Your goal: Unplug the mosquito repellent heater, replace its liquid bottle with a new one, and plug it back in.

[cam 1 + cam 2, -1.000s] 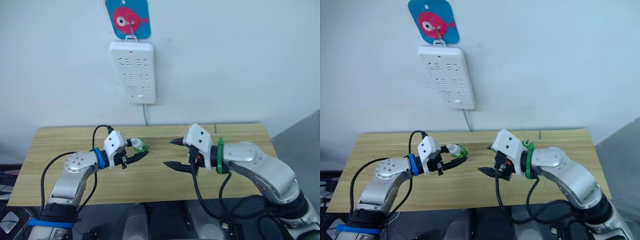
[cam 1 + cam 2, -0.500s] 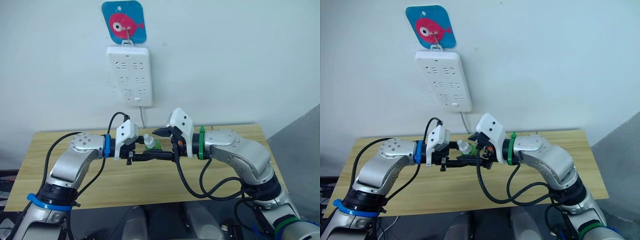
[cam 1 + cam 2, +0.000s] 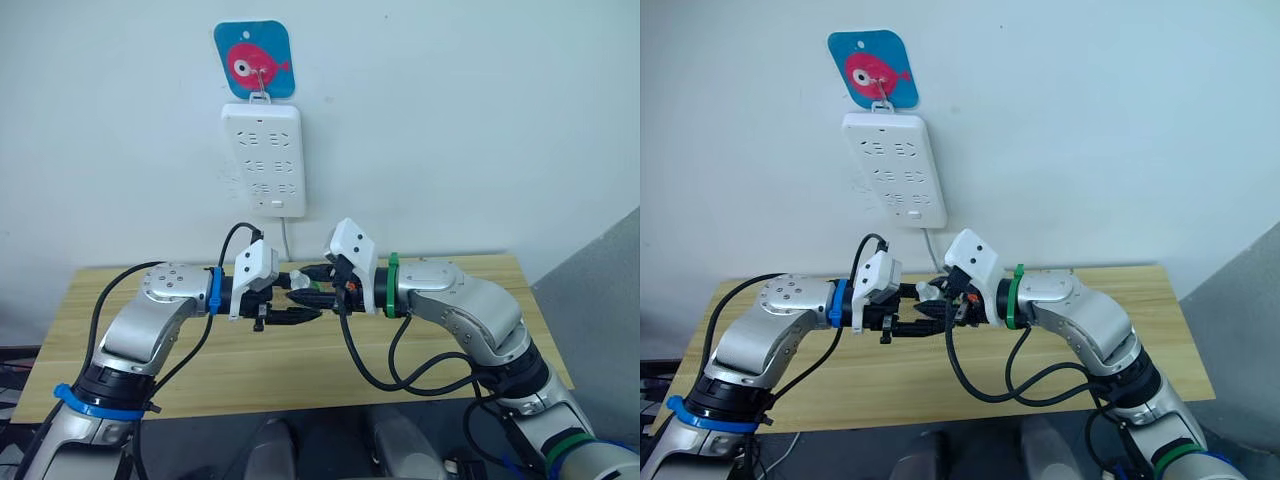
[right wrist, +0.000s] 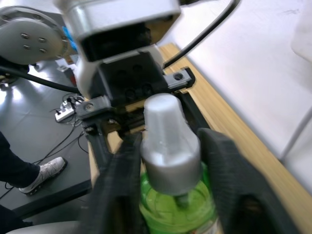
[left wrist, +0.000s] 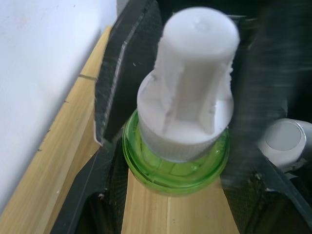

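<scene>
The liquid bottle (image 5: pixel 187 97) has a clear green body and a white cap (image 4: pixel 170 141). It hangs in the air above the wooden table (image 3: pixel 300 365), in front of the wall. My left gripper (image 3: pixel 298 302) is shut on its green body. From the other side my right gripper (image 3: pixel 316 284) meets it, and its black fingers (image 4: pixel 122 185) lie against both sides of the cap. The two grippers overlap at the fingers. The mosquito repellent heater is out of view.
A tall white power strip (image 3: pixel 262 160) hangs on the wall from a blue fish hook (image 3: pixel 254 60). Its cable (image 3: pixel 286 232) drops behind the table. Bare tabletop lies under and beside both arms.
Both arms rose from low over the table, the left carrying the bottle. In the last half second the right gripper was closing on the bottle's cap.
</scene>
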Tool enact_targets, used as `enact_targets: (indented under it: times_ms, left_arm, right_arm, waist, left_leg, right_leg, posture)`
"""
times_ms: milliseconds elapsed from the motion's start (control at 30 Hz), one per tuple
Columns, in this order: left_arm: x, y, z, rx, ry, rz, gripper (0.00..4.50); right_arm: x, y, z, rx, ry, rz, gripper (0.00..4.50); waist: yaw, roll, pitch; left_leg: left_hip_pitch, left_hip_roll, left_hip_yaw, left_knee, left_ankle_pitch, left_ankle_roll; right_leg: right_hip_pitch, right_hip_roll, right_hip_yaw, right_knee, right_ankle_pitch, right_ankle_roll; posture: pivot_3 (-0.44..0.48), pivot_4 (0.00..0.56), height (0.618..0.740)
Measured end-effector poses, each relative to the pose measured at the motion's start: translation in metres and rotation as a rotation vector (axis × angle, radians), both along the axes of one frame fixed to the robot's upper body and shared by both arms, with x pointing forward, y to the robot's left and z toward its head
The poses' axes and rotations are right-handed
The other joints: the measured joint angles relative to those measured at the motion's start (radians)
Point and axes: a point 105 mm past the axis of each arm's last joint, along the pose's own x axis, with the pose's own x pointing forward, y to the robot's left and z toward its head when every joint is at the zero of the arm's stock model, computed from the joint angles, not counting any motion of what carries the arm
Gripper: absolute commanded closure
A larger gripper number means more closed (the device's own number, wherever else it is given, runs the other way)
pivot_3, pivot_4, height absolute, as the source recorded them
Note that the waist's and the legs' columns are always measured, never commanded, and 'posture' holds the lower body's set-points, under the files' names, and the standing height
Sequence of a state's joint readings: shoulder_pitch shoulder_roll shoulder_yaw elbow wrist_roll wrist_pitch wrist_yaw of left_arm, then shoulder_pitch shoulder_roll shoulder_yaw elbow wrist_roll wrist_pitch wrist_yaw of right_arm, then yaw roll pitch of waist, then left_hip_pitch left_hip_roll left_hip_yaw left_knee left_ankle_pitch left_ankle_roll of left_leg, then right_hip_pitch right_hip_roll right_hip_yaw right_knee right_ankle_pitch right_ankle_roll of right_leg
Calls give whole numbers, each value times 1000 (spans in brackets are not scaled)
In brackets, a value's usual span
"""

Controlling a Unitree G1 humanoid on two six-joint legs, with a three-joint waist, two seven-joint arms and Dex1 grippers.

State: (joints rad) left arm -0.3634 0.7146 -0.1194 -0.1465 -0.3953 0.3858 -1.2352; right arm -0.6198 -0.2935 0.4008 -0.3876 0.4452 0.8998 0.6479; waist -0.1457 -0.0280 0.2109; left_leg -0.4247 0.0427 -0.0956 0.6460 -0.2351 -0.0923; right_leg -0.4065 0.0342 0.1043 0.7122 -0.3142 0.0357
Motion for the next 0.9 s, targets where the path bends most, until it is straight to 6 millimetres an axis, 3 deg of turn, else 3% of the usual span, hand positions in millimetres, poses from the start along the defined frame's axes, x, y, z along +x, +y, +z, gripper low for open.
enact_targets:
  times_ms: [300,333,500,700,900]
  left_arm:
    - [0,1,2,-44,-31,20,2241]
    - [1,1,2,-59,-28,24,1514]
    - [3,9,2,-70,-3,40,21]
    - [1,13,9,-108,113,38,0]
    - [-1,-1,29,-164,165,-14,0]
  right_arm:
    - [0,1,3,13,-53,22,3348]
    - [1,1,4,18,-56,21,3348]
    - [7,-5,16,75,-81,-2,3349]
    - [6,-10,26,123,-83,26,3349]
    - [1,-10,31,161,-61,75,3349]
  waist:
    - [0,0,-14]
    - [0,0,-19]
    - [-1,-1,-39]
    - [-2,1,-59]
    - [-8,0,-71]
  left_leg:
    - [0,0,-7,0,7,-3]
    - [0,0,-7,0,7,-3]
    - [1,-1,-10,-1,9,-4]
    - [2,-1,-10,-1,10,-3]
    - [6,-1,-10,-1,11,-3]
  right_leg:
    - [0,1,-5,4,2,-3]
    - [0,1,-5,4,2,-3]
    - [1,3,-7,5,2,-4]
    - [2,4,-7,6,2,-4]
    - [6,4,-7,6,3,-5]
  posture:
    - [-120,69,740]
    - [-120,67,740]
    - [-116,52,740]
    - [-118,40,740]
    - [-118,33,740]
